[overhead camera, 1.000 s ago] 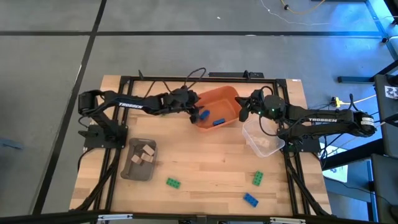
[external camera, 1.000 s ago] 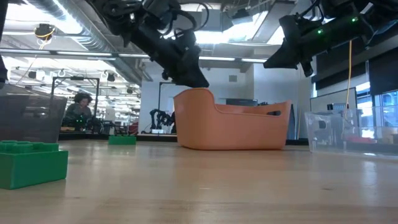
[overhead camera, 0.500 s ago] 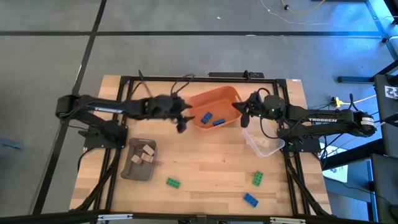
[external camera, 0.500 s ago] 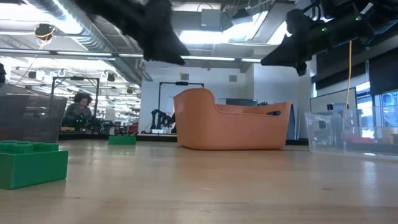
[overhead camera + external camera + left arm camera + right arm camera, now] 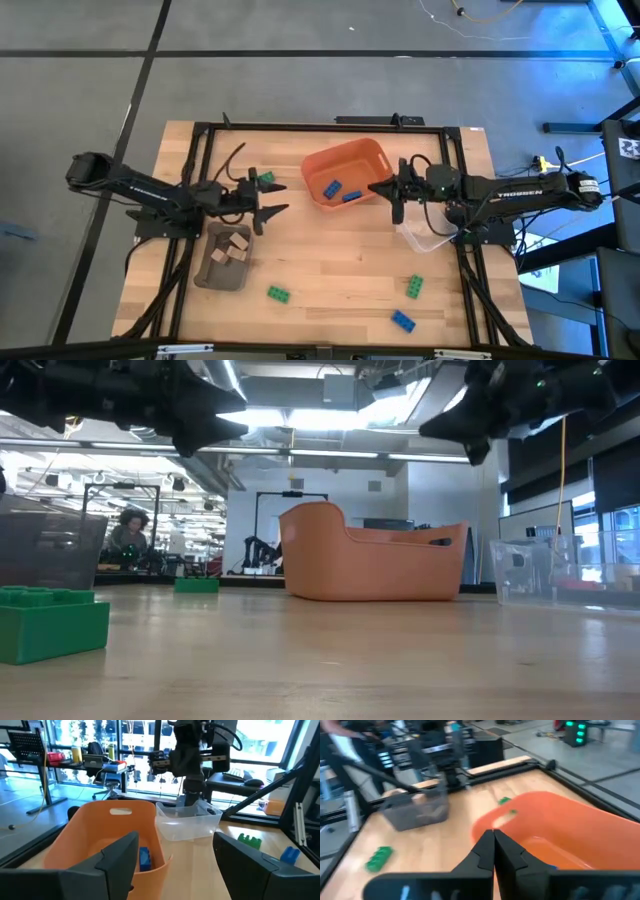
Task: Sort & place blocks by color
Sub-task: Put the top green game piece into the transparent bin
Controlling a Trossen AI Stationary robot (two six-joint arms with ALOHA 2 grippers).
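The orange bin [image 5: 345,165] stands at the table's far middle with two blue blocks [image 5: 340,191] inside. My left gripper [image 5: 282,199] hangs open and empty to the bin's left, pointing level at it; a green block [image 5: 265,178] lies just on its far side. My right gripper [image 5: 383,188] hovers shut and empty at the bin's right side. Two green blocks [image 5: 278,293] [image 5: 414,287] and a blue block [image 5: 402,320] lie near the table's front edge. Tan blocks [image 5: 232,247] rest in the grey tray [image 5: 222,272].
A clear plastic bin [image 5: 425,238] stands under my right arm, right of the orange bin. The grey tray sits just on the near side of my left gripper. Black frame rails [image 5: 190,200] run along the table's left, right and far sides. Bare wood lies in the middle [image 5: 330,260].
My left gripper has drawn back from over the orange bin toward the table's left edge, rising a little, and now points level. My right gripper has turned a little beside the bin and stayed shut.
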